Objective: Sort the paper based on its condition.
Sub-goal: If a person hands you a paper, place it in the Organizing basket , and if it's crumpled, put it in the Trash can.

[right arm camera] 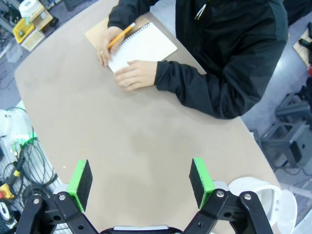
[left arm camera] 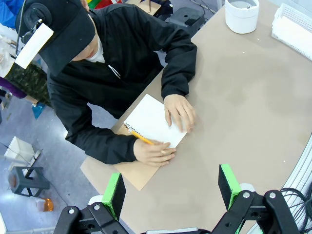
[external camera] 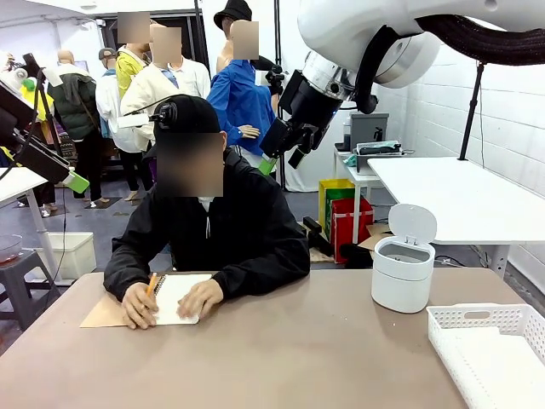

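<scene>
Left gripper [left arm camera: 171, 190] and right gripper [right arm camera: 140, 183] hang wide, empty, as a person [external camera: 217, 230] writes in a notebook [external camera: 179, 294]; holding clear until the writing ends seems wisest.

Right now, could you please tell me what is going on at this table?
A person is writing with a pencil in a spiral notebook at the far side of the table, the other hand resting on it. The left claw and right claw both hover open above the table, holding nothing. A white bin and basket stand nearby.
</scene>
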Motion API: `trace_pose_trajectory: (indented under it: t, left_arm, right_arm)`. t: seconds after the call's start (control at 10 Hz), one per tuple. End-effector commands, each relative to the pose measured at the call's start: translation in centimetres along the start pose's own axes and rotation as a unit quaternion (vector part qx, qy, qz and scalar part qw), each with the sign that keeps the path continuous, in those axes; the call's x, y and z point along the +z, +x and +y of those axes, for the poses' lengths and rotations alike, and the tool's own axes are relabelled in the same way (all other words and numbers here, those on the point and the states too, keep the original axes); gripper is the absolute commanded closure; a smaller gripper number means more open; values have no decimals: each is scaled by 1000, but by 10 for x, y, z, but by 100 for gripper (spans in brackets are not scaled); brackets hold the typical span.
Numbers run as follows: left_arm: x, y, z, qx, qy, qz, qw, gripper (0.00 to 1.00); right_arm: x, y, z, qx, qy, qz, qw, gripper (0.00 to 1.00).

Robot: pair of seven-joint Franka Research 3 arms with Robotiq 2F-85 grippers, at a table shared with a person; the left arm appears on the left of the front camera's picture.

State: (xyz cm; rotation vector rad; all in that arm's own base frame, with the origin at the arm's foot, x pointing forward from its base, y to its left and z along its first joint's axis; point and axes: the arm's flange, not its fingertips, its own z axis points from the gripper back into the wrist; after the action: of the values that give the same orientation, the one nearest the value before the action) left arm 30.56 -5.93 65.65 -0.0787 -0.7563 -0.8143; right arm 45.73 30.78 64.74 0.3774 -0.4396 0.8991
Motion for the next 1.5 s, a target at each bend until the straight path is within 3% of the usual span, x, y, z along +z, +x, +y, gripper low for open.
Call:
trace_pose_trajectory:
  t: [0.0, 1.4]
  left_arm:
    - [0, 0, 0, 0, 0, -1, 1000, 0]
    - [0, 0, 0, 0, 0, -1, 1000, 0]
  right_arm:
    - [1, 0, -1, -4, 5, -2, 1000, 0]
    - [1, 0, -1, -4, 5, -2, 1000, 0]
